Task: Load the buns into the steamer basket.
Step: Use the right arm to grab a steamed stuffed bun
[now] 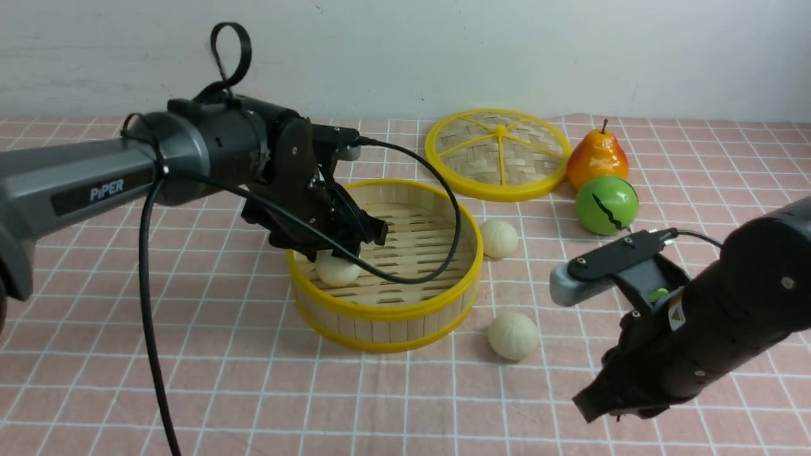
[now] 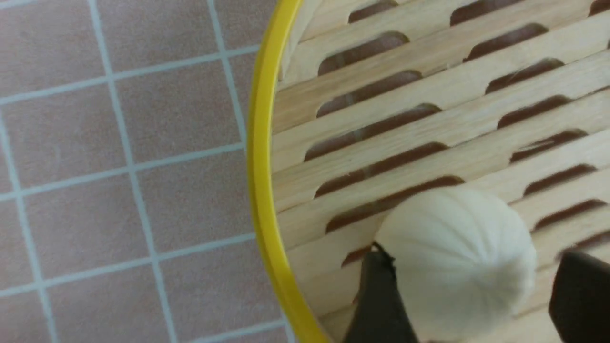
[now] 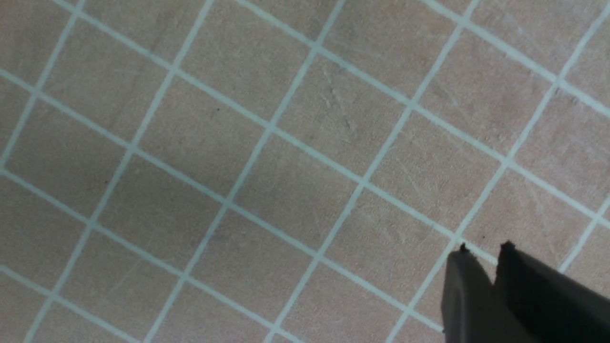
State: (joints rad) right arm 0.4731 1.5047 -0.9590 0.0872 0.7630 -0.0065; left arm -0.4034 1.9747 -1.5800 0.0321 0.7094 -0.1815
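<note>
Jaws of left gripper (image 2: 474, 257): I am seeing them standing released either side of one bun (image 1: 337, 270), which is resting on the slat floor of the steamer basket (image 1: 380, 311). Right gripper (image 3: 483, 247): tips sitting a narrow gap apart, grasping nothing, hovering over checked cloth (image 3: 238, 143). Second bun (image 1: 499, 238) and third bun (image 1: 513, 336) are lying on the cloth right of the basket.

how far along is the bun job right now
Done: one bun lies on the steamer basket's slats. In hand: nothing; the left hand stands open around that bun, the right hand is empty over the cloth. Left: far bun and near bun on the cloth beside the basket.
</note>
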